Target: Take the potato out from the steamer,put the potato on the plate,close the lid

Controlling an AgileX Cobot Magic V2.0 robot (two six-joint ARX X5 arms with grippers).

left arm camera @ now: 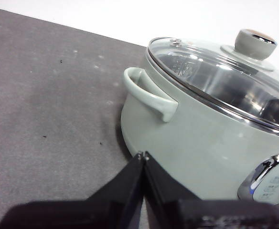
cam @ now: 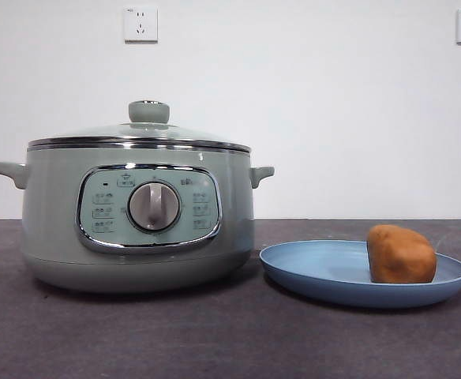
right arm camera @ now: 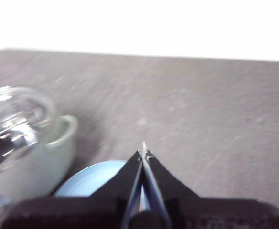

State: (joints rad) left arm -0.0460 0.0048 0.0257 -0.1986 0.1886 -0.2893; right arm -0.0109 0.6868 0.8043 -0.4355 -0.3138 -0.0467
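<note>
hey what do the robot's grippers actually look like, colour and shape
Both look alike: the left gripper and right gripper each have two matte black jaws, wedge-shaped, tapering from a broad black base to a thin point with a pale glint at the tip. No cables or markings show.

plate (right arm camera: 89, 179) partly hidden behind right hand (right arm camera: 144, 151), steamer (right arm camera: 29, 152) blurred

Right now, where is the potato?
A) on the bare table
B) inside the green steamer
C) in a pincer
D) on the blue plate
D: the potato sits on the blue plate beside the steamer, whose glass lid is on; both pincers, left and right, are shut on nothing.
</note>
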